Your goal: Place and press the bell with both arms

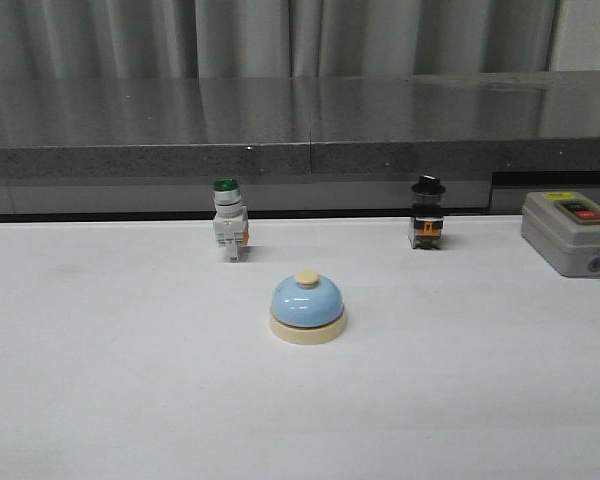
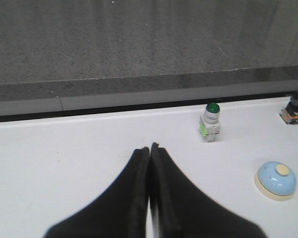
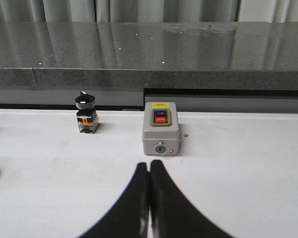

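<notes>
Glossy domed bell (image 1: 307,308) (cream base) upright on matte white tbl (image 1: 100,400).

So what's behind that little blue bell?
Behind the bell, further back on the white table, stand a green-capped switch to the left and a black-knobbed switch to the right, then a grey ledge. Nothing behind it looks covered.
</notes>
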Tool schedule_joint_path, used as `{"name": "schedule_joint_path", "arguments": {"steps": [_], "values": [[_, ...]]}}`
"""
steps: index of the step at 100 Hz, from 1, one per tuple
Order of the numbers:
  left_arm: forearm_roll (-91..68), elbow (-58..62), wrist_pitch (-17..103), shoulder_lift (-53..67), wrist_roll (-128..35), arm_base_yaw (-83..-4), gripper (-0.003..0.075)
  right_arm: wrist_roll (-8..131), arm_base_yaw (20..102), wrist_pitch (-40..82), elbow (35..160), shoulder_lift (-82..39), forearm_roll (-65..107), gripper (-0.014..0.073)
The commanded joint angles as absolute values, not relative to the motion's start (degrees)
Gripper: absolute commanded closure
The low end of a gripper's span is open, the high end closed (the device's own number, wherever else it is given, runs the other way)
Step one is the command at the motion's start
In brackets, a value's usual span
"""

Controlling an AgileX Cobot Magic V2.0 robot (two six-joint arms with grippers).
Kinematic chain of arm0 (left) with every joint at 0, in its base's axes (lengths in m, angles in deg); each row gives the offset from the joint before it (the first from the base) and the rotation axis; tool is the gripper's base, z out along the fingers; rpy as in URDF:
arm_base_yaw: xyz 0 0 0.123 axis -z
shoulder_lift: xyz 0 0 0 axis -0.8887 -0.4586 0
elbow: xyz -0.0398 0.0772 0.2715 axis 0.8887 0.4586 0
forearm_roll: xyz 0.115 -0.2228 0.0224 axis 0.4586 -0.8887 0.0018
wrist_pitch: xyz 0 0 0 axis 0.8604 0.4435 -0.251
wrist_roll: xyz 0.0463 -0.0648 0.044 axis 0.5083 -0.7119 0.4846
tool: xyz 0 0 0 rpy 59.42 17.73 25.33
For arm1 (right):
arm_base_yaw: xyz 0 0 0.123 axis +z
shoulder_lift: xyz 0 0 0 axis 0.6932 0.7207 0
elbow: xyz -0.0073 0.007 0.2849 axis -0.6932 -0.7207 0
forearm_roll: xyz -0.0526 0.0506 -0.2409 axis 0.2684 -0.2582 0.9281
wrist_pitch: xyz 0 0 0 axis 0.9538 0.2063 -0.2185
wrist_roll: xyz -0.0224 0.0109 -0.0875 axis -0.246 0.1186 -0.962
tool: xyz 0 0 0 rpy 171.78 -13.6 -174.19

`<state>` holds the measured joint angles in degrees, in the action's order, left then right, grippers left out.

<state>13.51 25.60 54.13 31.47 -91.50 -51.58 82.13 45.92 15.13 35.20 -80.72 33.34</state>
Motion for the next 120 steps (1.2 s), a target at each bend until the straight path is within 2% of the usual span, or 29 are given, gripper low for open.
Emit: {"name": "schedule_joint_path", "arguments": {"steps": [1,16,28,51,80,97,120], "values": [[16.0,26.1,45.8,32.4,-94.7,-51.7,0.0741,82.0,45.5,10.3,36.0,-81.8,33.6,0.0654],[16.2,33.6,33.5,35.6,-94.7,-51.7,0.0741,82.0,45.5,10.3,36.0,-81.8,33.6,0.0654],[16.2,39.6,28.0,39.4,-94.7,-51.7,0.0741,82.0,45.5,10.3,36.0,-81.8,33.6,0.0654],[16.2,48.6,27.8,48.1,-94.6,-52.1,0.0741,82.0,45.5,10.3,36.0,-81.8,33.6,0.0654],[15.9,56.8,27.8,60.5,-94.6,-57.6,0.0741,82.0,45.5,10.3,36.0,-81.8,33.6,0.0654],[15.7,60.2,27.9,66.2,-94.6,-58.3,0.0741,82.0,45.5,10.3,36.0,-81.8,33.6,0.0654],[15.7,62.0,28.6,66.5,-94.6,-58.3,0.0741,82.0,45.5,10.4,36.0,-81.8,33.6,0.0654]]}}
